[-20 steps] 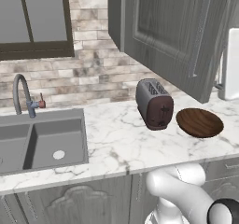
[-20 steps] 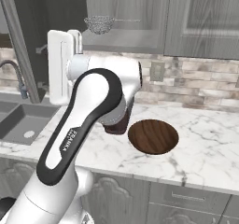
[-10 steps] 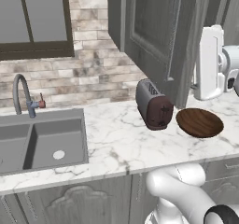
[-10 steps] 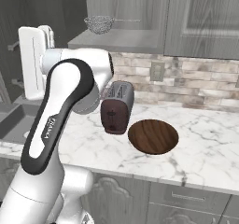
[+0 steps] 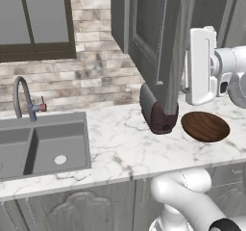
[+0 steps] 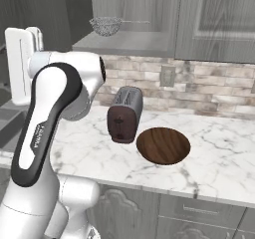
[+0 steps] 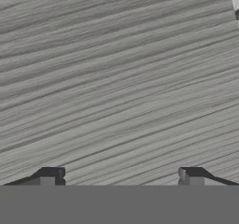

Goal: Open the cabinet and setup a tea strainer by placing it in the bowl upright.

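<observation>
Left base view: swung-open cabinet [image 5: 163, 47] door hides most of the toaster [image 5: 158, 114]. Tea strainer [image 6: 105, 26] sits on the cabinet shelf; bowl [image 6: 163, 145] holds nothing. Gripper [image 7: 120, 174] fingers spread wide, gripping nothing.

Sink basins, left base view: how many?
2. Both in the sink left of the toaster: one basin with its drain visible, the other cut by the left frame edge.

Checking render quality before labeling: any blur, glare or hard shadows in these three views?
Left base view: even flat light, no glare; the open cabinet door is sharp. Right base view: soft, the tea strainer mesh slightly blurry, faint shadow under the bowl. Hand view: smeared grey wood grain very close, fingertips wide apart.
</observation>
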Tool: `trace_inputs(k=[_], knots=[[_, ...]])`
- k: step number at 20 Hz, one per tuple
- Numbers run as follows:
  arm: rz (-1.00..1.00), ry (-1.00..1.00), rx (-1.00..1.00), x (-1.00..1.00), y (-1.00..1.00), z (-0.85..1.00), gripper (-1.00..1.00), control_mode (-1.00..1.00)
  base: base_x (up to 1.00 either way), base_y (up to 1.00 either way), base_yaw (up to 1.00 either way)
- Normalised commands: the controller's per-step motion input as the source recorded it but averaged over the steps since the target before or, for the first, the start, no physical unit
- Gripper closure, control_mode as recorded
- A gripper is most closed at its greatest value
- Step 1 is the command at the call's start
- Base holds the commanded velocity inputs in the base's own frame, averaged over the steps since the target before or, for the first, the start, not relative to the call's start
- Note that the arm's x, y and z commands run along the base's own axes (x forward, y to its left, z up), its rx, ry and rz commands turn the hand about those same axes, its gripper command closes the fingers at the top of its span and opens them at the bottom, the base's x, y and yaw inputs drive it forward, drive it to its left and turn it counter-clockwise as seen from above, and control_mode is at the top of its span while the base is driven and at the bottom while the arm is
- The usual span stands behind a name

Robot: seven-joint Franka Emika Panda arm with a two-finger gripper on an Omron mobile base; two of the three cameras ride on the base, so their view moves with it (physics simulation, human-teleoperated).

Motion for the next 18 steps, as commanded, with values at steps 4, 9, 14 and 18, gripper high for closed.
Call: trace_inputs(k=[4,9,14,18], knots=[[0.0,-0.02,-0.08,0.0,0.12,0.0,-1.0,-1.0,0.0,0.0,0.0],[0.0,-0.08,-0.09,0.0,-0.27,0.0,-1.0,-1.0,0.0,0.0,0.0],[-0.02,0.0,-0.09,0.0,-0.39,0.0,-1.0,-1.0,0.0,0.0,0.0],[-0.01,-0.01,-0.11,0.06,-0.45,0.0,-1.0,-1.0,0.0,0.0,0.0]])
